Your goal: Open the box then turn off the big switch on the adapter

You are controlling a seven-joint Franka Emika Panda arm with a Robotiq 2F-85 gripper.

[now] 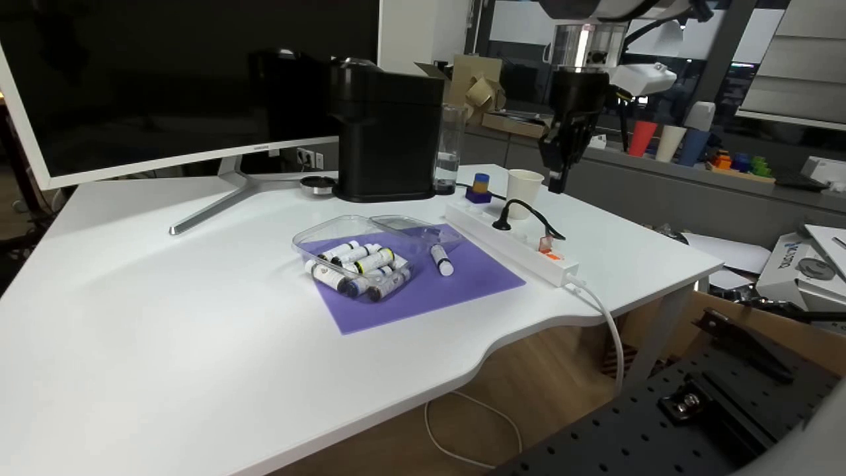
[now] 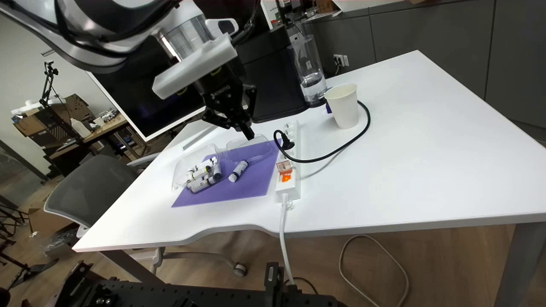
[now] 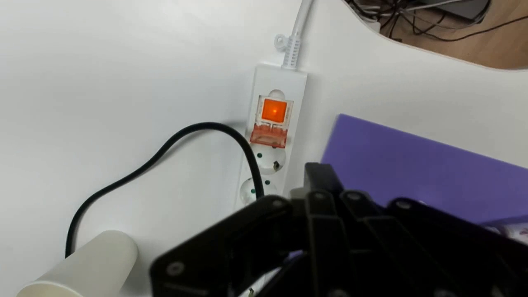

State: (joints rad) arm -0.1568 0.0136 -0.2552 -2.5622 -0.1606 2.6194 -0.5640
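Evidently the opening step looks done, and switching off seems the step in hand. Nearest in the wrist view, the pincer hangs well clear, fingertips clenched together, apparently on nothing. At eleven o'clock from its tips there, the switch glows orange on the adapter, so probably on; its red cover is tipped back, leaving it bare. The next move calls for carrying the tips over it and pressing down, minding the black cable arching just beside.

Counting outward: one adapter, with one switch, one cover and one black plug. At nine o'clock from it in both exterior views, one clear box sits partly on one purple sheet, its lid laid open; at least six vials overlap inside, the exact number hidden, and one loose vial lies between box and adapter. Farther across the worktop, in an exterior view, from the adapter: one white cup at twelve, one black appliance at half past ten, one monitor at ten.
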